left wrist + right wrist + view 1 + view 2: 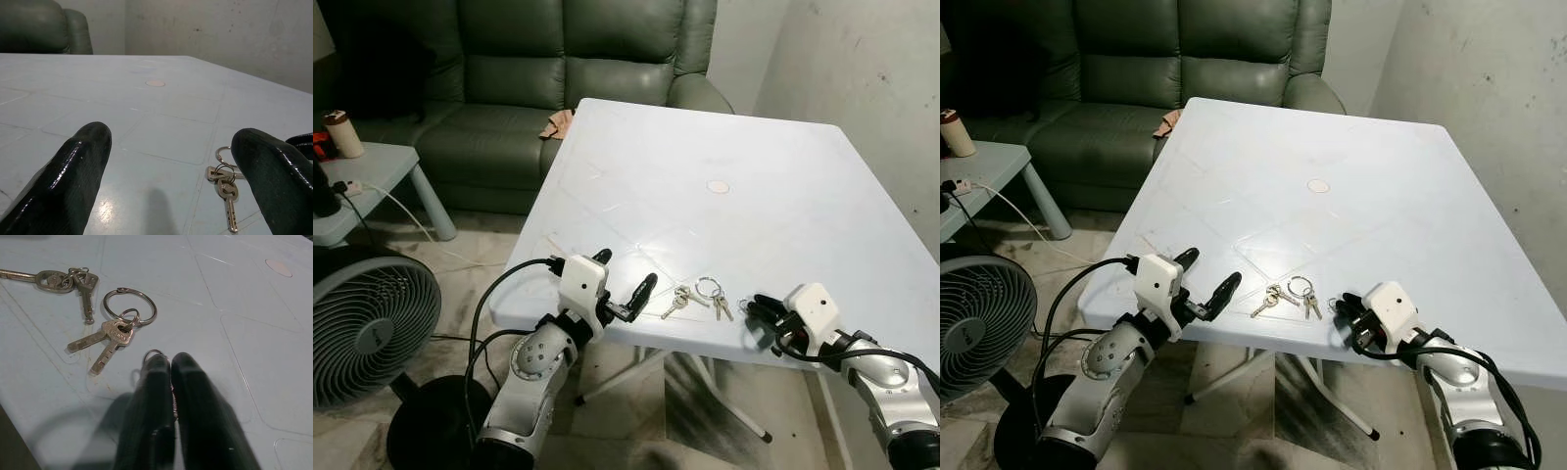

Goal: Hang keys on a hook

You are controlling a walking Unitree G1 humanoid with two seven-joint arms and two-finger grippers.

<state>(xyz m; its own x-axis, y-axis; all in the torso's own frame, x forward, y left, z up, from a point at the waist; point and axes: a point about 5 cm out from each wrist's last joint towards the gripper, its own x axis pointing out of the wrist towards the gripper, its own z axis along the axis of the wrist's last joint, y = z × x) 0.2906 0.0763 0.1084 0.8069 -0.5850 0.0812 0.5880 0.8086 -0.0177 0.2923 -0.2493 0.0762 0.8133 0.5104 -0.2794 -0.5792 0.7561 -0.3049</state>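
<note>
While the keys (700, 296) lie loose near the table's (744, 147) front edge, the left gripper (625, 287) waits beside them with fingers apart and the right gripper (762, 310) is already closed on another small key ring.

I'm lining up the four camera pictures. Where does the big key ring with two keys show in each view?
Left eye view: key ring near the table's front edge, between the two grippers.
Right eye view: same spot, key ring.
Left wrist view: partly behind one black finger, ring.
Right wrist view: just beyond the closed fingertips, ring.
Shared landmark: the round cap in the table top.
</note>
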